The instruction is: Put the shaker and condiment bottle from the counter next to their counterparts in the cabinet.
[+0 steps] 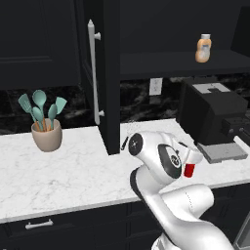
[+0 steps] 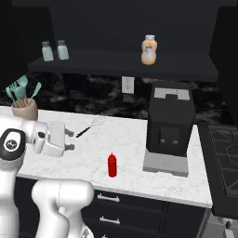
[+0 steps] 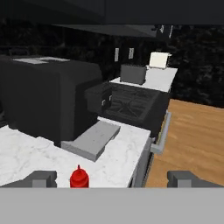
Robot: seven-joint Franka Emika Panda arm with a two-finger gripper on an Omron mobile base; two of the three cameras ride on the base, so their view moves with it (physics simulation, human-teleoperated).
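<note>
Small all-red squeeze bottle (image 2: 112,165) upright on white marble surface (image 2: 125,139), left of black coffee machine (image 2: 170,121), claw (image 2: 70,140) spread empty, apart from bottle.

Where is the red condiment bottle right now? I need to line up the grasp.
In the right base view the condiment bottle stands upright on the counter near its front edge, left of the black coffee machine and right of the open gripper.

counter (image 2: 130,139): white marble, grey veining, smooth
condiment bottle (image 2: 112,165): red plastic, slight gloss
cabinet (image 1: 110,73): black, matt
coffee machine (image 2: 170,125): black, matt; grey tray
floor (image 3: 192,140): wood planks, right of hand view
utensil pot (image 1: 47,135): beige, matt
</note>
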